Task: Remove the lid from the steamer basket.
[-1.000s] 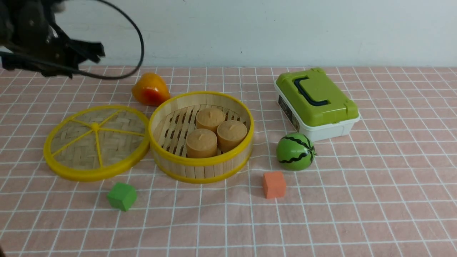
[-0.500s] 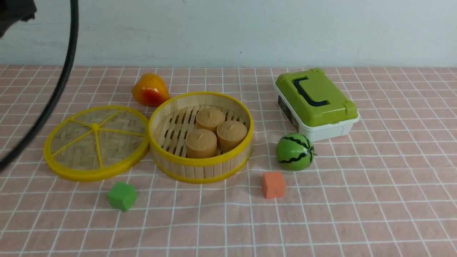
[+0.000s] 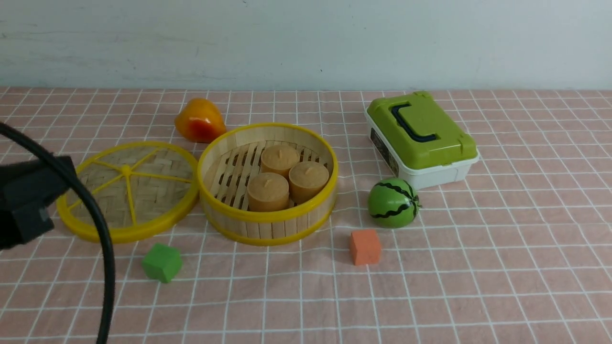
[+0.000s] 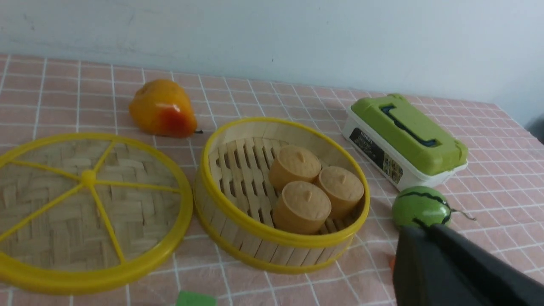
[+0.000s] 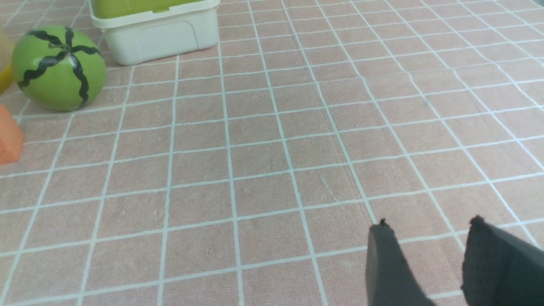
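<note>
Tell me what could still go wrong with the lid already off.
The black cable on the left arm crosses the lid in the front view; moving off could snag and drag it.
The lid lies right beside the steamer basket, so a drag might shove that too.
The cable could also sweep the green cube.

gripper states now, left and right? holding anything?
Left gripper: shut, holding nothing. The lid lies ungripped beside the steamer basket.
Right gripper: open, holding nothing.
</note>
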You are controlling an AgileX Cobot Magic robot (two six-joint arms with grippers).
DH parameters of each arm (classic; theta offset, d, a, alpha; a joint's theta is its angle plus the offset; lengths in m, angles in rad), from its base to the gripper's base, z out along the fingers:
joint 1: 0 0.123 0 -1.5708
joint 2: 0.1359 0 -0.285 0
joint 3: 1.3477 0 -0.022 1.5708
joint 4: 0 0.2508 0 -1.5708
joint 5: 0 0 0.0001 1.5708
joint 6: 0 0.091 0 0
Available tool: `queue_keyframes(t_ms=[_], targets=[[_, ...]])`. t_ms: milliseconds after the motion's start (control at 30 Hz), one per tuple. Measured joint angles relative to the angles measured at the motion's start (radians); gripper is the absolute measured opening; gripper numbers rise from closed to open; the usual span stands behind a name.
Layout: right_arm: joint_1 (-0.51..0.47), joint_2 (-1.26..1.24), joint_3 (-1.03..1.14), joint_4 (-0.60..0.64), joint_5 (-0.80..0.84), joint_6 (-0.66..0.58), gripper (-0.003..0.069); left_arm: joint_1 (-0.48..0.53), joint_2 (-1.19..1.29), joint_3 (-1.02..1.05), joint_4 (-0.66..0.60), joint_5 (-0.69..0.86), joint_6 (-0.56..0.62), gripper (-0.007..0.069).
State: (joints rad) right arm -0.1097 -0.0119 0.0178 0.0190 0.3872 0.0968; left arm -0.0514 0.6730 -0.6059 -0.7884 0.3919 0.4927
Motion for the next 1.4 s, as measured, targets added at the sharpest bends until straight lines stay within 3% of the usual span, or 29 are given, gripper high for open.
queue_keyframes(t_ms=[433, 733, 900, 967, 1000, 1067, 1167, 1400], targets=[[0.0, 0.0, 0.0, 0.0, 0.0, 0.0, 0.0241, -0.002, -0.141, 0.198, -0.024, -0.074, 0.002, -0.0013], [0.0, 0.0, 0.0, 0.0, 0.0, 0.0, 0.0241, -0.005, -0.596, 0.604, -0.049, -0.242, -0.017, -0.0012], [0.0, 0.0, 0.0, 0.0, 0.0, 0.0, 0.0241, -0.005, -0.679, 0.63, 0.26, -0.169, -0.247, -0.0009], [0.0, 0.0, 0.0, 0.0, 0.0, 0.0, 0.0241, -0.005, -0.684, 0.632, 0.546, -0.118, -0.525, -0.0007], [0.0, 0.0, 0.0, 0.0, 0.0, 0.0, 0.0241, -0.005, -0.684, 0.632, 0.564, -0.11, -0.569, -0.0007], [0.0, 0.0, 0.0, 0.0, 0.0, 0.0, 0.0241, -0.005, -0.684, 0.635, 0.754, -0.05, -0.79, -0.0005], [0.0, 0.0, 0.0, 0.0, 0.0, 0.0, 0.0241, -0.005, -0.684, 0.635, 0.835, -0.018, -0.844, -0.0005], [0.0, 0.0, 0.0, 0.0, 0.0, 0.0, 0.0241, -0.005, -0.684, 0.635, 0.768, -0.014, -0.68, -0.0005]])
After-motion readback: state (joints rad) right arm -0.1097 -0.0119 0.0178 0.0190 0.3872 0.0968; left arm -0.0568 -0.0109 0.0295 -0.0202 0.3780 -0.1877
